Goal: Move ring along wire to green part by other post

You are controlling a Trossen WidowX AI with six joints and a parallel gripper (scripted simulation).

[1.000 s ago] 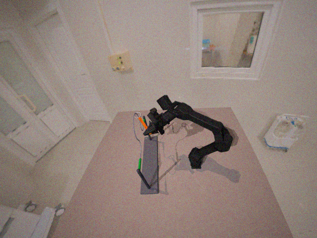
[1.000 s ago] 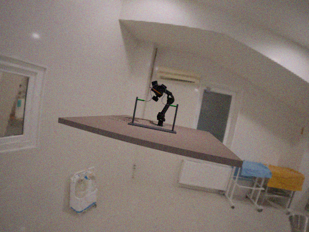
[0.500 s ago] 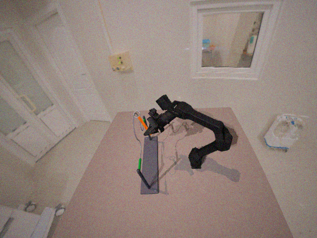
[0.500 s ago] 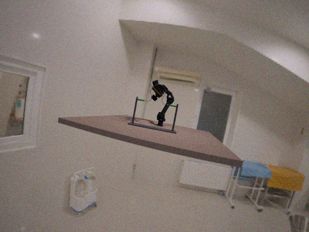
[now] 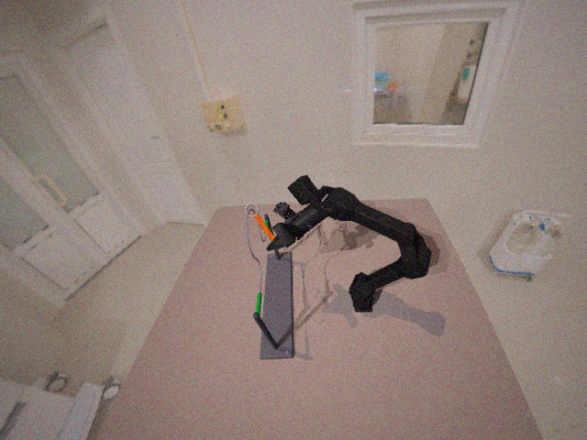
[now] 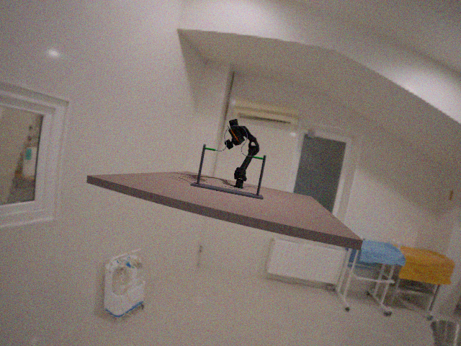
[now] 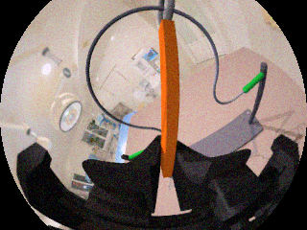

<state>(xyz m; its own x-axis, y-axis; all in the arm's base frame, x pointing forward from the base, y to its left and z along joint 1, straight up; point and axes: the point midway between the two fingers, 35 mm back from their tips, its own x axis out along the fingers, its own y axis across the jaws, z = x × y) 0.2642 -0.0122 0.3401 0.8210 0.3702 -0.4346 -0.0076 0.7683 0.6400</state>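
Observation:
The ring [image 5: 251,203] [image 7: 167,6] is around the grey wire [image 5: 248,236] [image 7: 87,67] at its high arch, away from both green parts; the wrist view shows the ring edge-on at the top, so its gap to the wire cannot be told. The orange handle [image 5: 263,227] [image 6: 234,135] [image 7: 170,86] slants from the ring down to my gripper [image 5: 272,242] [image 7: 163,138], which is shut on its lower end. One green part [image 5: 258,302] [image 6: 258,157] [image 7: 253,82] is by the near post; the other green part [image 5: 267,221] [image 6: 209,148] [image 7: 136,154] is by the far post.
The near post [image 5: 266,331] [image 6: 261,174] [image 7: 260,96] and far post [image 6: 201,163] stand on a grey base [image 5: 280,302] [image 6: 227,190] [image 7: 230,134]. In the wrist view the arch loops left of the handle and drops behind the fingers; its other side curves down to the right.

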